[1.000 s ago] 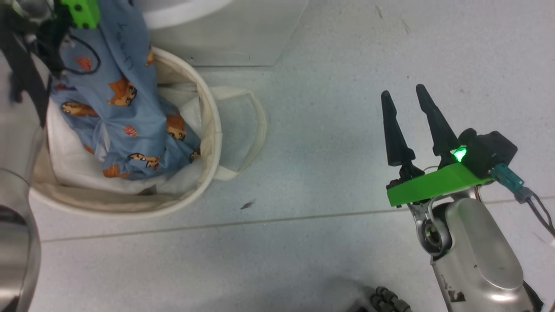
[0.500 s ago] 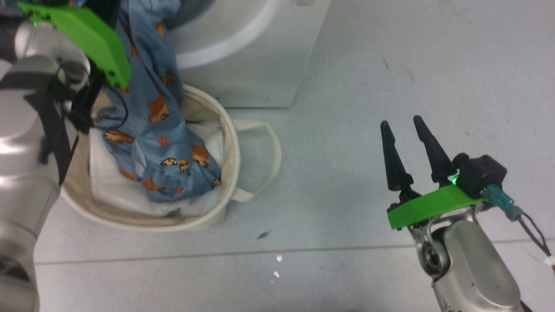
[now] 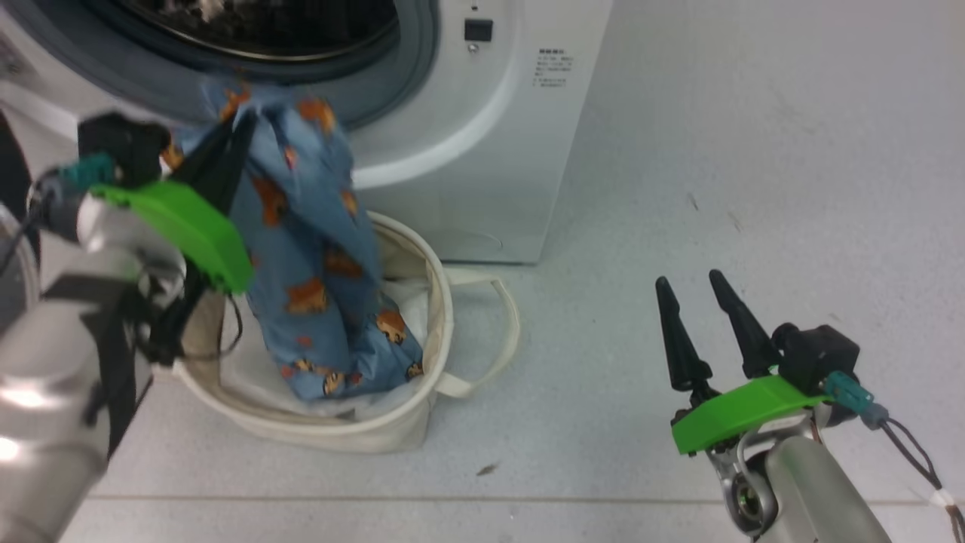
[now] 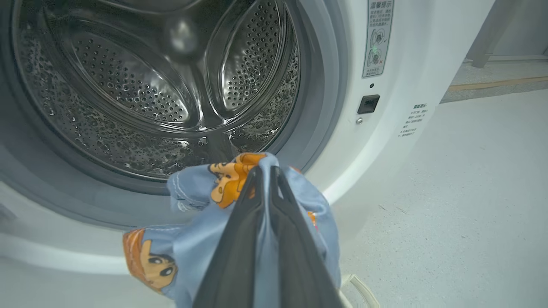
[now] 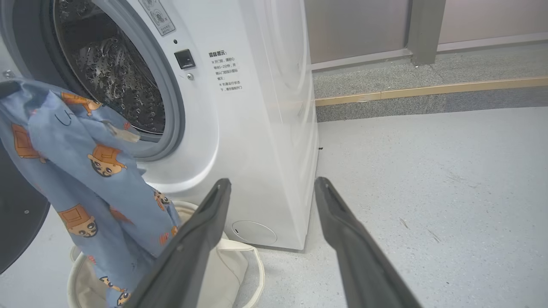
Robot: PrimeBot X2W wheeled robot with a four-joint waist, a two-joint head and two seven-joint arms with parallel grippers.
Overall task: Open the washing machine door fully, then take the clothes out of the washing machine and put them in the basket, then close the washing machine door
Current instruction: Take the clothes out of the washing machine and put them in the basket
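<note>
At the near right, over the bare floor [image 3: 678,151], the right gripper [image 3: 688,280] hangs released, its two fingers spread with nothing between them. Left of it and a little farther off, the basket [image 3: 339,434] stands on the floor just in front of the washing machine [image 3: 520,151]. The clothes [image 3: 309,249] hang as one long drape. The lower end lies inside the basket, and the bunched top is clenched in the left gripper [image 4: 266,170], up near the mouth of the drum [image 4: 128,85].

The step in hand looks to be dropping them in. To do it well, I judge, bring the left gripper down over the basket's middle so the cloth folds inside rather than across the rim, and let go only then. Farthest off, the drum shows bare steel in the left wrist view.
</note>
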